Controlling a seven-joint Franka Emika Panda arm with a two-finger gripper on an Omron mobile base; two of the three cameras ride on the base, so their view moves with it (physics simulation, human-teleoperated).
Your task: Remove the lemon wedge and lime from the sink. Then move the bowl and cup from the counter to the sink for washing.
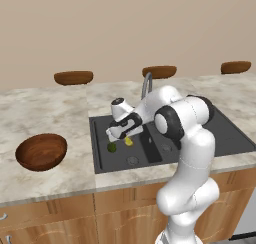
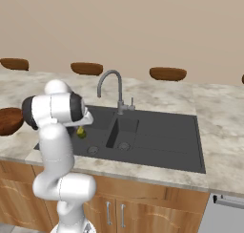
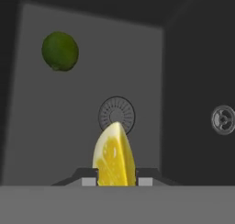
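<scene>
Marble counter [image 1: 55, 113] w/ dark sink [image 1: 230, 138]; gripper [image 3: 117, 179] is clamped narrow on the lemon wedge [image 3: 114, 154], held above the basin floor near the drain [image 3: 117, 114]. Lime [image 3: 60, 51] sits on the basin floor, well apart. Wedge looks light, soft & prob slippery, so pinch its 2 flat sides gently.

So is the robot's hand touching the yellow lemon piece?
Touching. In the hand view the lemon wedge sits pinched between the two fingers, one pressed against each side, above the sink floor.
</scene>
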